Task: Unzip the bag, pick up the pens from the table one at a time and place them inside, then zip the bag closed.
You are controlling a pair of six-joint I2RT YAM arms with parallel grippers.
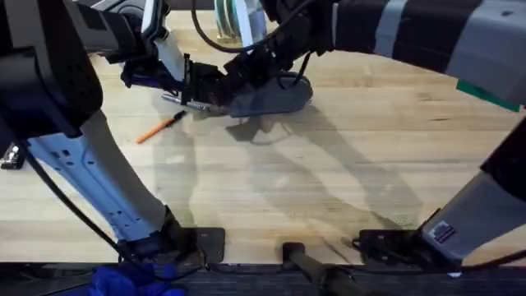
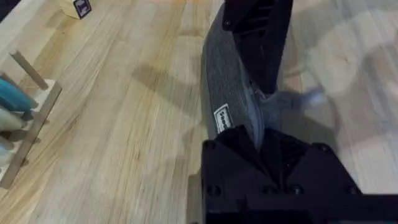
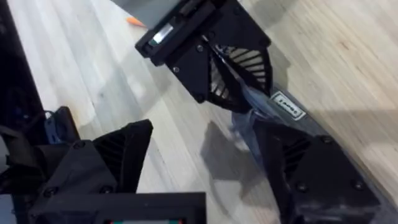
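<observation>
bag (image 1: 271, 97) between both claws

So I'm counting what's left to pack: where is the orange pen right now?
In the overhead view the slim orange pen lies on the light wooden table, left of centre, just in front-left of the blue-grey fabric pouch.

Bag (image 2: 227, 93) has white label (image 2: 222, 118) (print too blurry to read).

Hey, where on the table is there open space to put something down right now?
The wide stretch of table between the bag and the arm bases is bare. It is crowded at the far side, where the left gripper and right gripper meet at the bag, with the orange pen just nearer.
</observation>
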